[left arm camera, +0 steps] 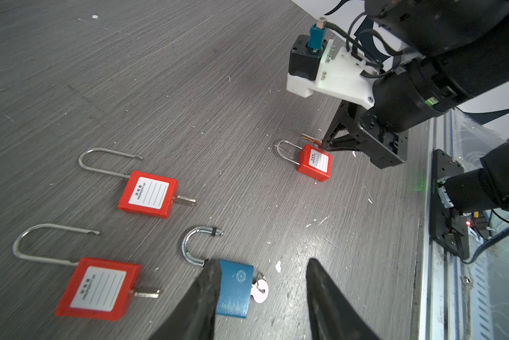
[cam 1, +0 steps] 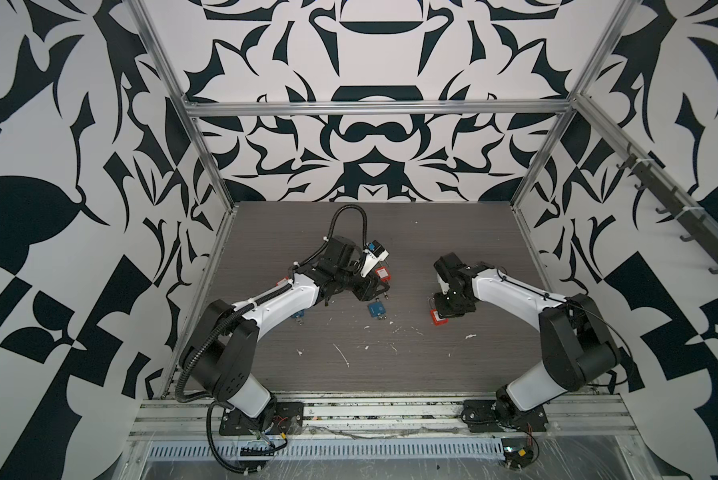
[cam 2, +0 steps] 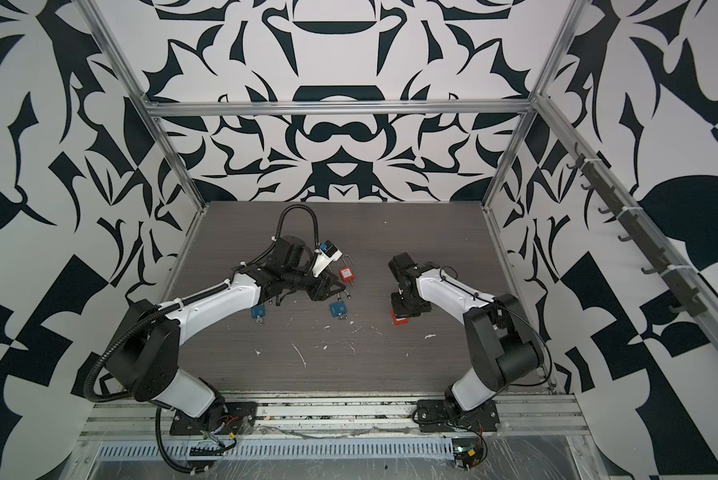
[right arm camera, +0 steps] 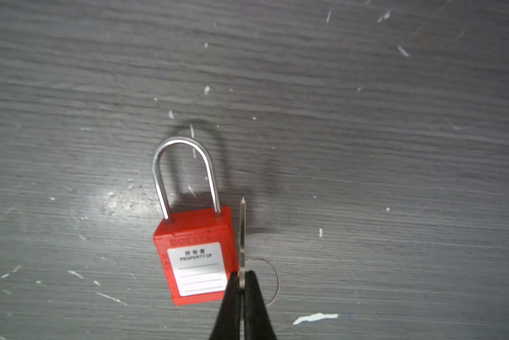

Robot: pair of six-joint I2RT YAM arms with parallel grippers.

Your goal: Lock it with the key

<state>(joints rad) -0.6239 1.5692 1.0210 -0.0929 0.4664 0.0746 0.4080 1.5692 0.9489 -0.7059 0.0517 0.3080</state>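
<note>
Three red padlocks (left arm camera: 147, 194) (left arm camera: 98, 290) (left arm camera: 315, 162), two blue padlocks (cam 2: 259, 311) (cam 2: 337, 308), right fingers (right arm camera: 232, 300) on a key (right arm camera: 242, 229)

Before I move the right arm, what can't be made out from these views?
- Keyhole of the red padlock by the right gripper: the right wrist view shows only its labelled face.
- Bow of the key: pinched inside the shut right gripper.
- That key in both top views: hidden under the right arm's wrist.
- Shackle of the leftmost blue padlock: in a top view, under the left arm.
</note>
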